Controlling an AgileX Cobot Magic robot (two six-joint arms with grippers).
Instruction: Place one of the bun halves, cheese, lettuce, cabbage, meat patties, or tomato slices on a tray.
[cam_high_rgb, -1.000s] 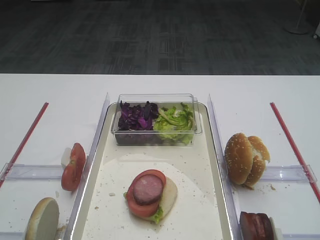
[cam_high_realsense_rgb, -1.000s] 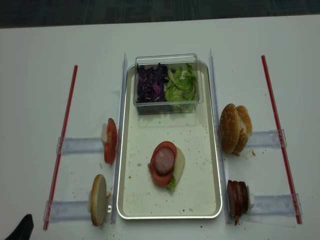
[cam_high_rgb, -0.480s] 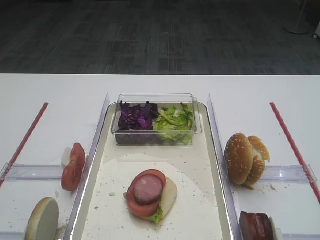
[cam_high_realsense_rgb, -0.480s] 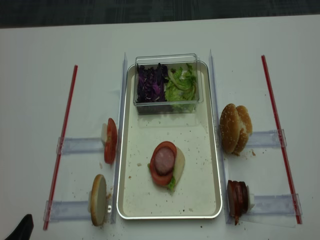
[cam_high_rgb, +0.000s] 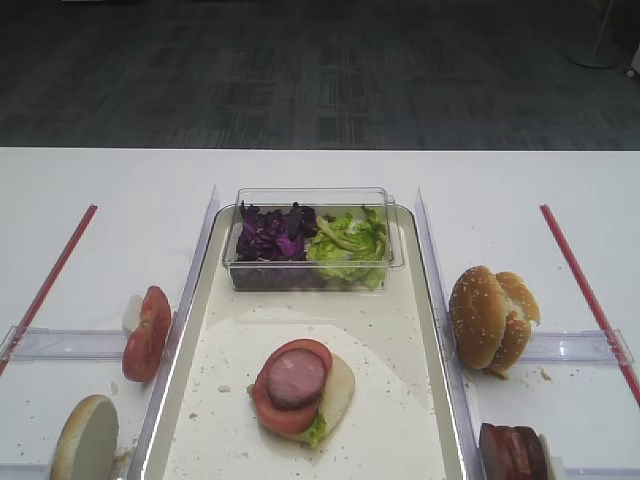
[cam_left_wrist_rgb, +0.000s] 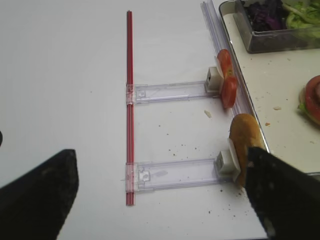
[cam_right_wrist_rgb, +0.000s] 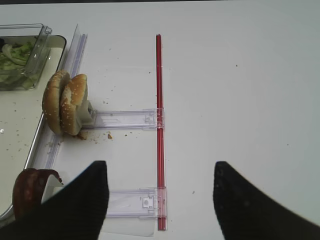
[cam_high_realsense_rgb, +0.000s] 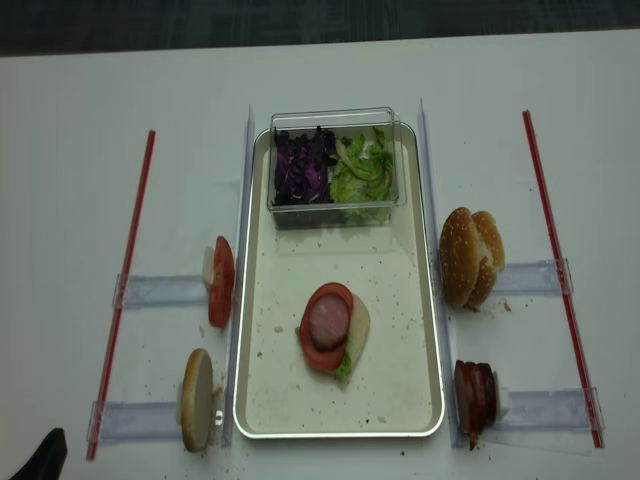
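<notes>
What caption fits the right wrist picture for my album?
Open claw above the table, sesame buns standing beside the tray.

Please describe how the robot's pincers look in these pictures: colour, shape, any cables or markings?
Each wrist view shows two matte black fingers, broad and tapering to blunt tips. Right pincer, left pincer. No cables or markings are visible. The arms themselves are out of frame.

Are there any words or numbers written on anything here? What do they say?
None: no words, numbers or labels can be read anywhere. The tray, the clear tub, the red strips and the clear holders all look plain.
</notes>
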